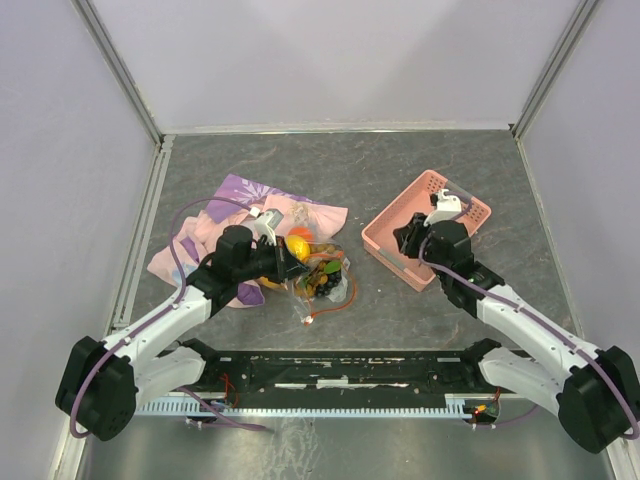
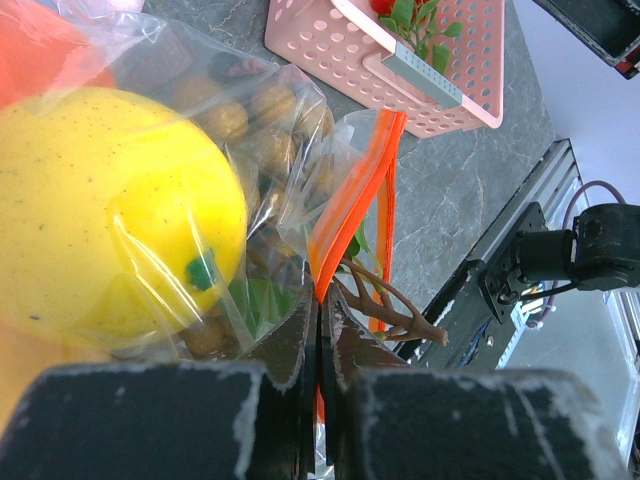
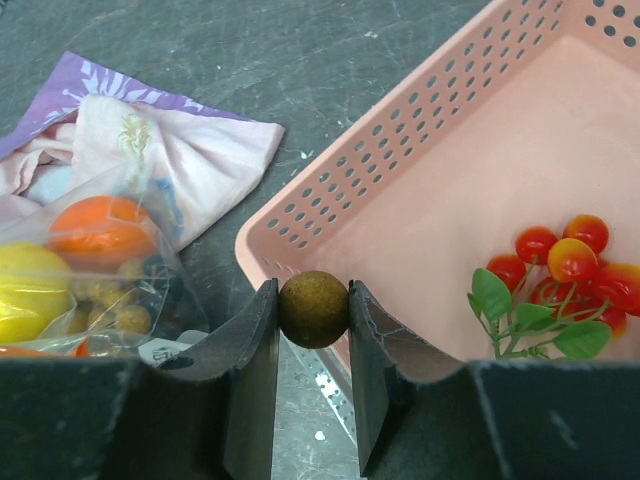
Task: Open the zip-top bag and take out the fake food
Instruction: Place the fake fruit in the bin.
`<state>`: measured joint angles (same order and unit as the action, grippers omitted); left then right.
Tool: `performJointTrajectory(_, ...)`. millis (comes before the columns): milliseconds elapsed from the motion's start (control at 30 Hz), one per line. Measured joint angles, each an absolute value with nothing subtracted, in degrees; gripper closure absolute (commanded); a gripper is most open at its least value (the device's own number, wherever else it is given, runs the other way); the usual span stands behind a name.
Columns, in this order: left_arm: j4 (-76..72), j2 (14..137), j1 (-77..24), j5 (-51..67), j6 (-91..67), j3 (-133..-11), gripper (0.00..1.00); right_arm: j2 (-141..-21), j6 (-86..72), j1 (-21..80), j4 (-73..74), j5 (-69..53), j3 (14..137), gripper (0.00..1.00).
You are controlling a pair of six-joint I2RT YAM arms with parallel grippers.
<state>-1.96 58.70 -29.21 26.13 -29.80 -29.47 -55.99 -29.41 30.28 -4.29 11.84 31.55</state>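
Pinching the orange-red zip strip (image 2: 350, 200) of the clear crinkly zip-top bag (image 1: 315, 278), the left fingers (image 2: 290, 345) are closed, the bag lying left of centre on the grey table (image 1: 420, 320). The right fingers (image 3: 255, 345) hold a small tan-brown plastic ball (image 3: 314, 309) at the pink perforated basket's (image 3: 400, 180) left rim.

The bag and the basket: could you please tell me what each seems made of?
The bag looks like thin clear plastic film, glossy, crinkled and see-through. The basket is probably rigid moulded plastic, matte pink, with even rows of holes.
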Motion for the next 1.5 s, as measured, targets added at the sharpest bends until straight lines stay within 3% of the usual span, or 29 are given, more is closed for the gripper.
performJointTrajectory(100,-2.0,58.7,-29.2,26.1,-29.8,-29.5,0.97,-56.8,-30.3,29.2,-4.0,11.8,31.5,0.57)
performJointTrajectory(200,-2.0,58.7,-29.2,26.1,-29.8,-29.5,0.97,-57.4,-31.1,28.5,-3.7,11.7,31.4,0.41)
performJointTrajectory(300,-2.0,58.7,-29.2,26.1,-29.8,-29.5,0.97,-57.6,-32.0,27.9,-3.5,11.6,31.4,0.18)
performJointTrajectory(367,-2.0,58.7,-29.2,26.1,-29.8,-29.5,0.97,-57.8,-32.1,27.7,-3.4,11.6,31.4,0.12)
performJointTrajectory(1033,-2.0,58.7,-29.2,26.1,-29.8,-29.5,0.97,-57.8,-30.2,27.2,-4.9,3.6,30.9,0.11)
performJointTrajectory(1500,-2.4,58.7,-29.2,26.1,-29.8,-29.4,0.97,-63.5,-22.7,30.8,-19.1,-25.0,30.1,0.08)
